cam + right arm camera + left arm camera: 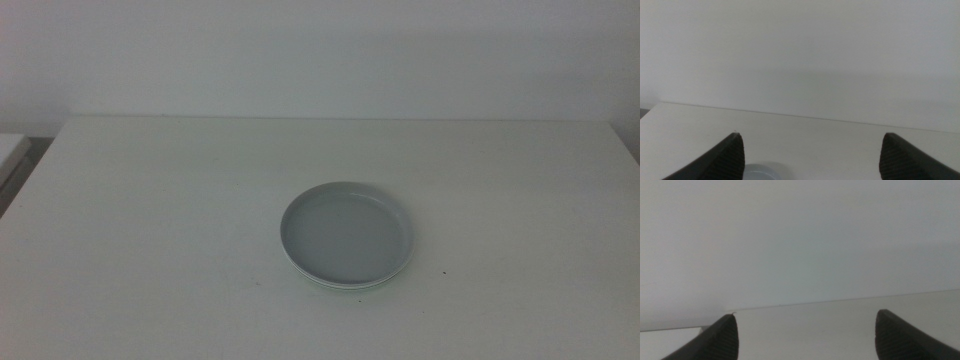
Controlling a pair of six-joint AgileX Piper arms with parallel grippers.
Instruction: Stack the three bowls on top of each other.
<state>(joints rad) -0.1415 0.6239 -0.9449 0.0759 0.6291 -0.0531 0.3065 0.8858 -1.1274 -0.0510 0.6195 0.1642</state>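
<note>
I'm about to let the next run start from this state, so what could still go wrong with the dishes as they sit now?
The stack of bowls looks slightly offset: a pale rim peeks out under the grey top bowl at the near edge, so a nudge might slide it. How many bowls lie beneath cannot be told, so the count is unconfirmed. The right end effector, jaws open, faces the wall; the left end effector waits open, out of the middle view.

A broad, flat white table top [150, 230] with a matte surface is filling most of the middle view, its far edge running straight against a plain, pale white wall [320, 50] behind it. A few tiny dark specks [443, 271] are lying on the surface. Beside its left edge, a second white surface [12, 148] is showing.
</note>
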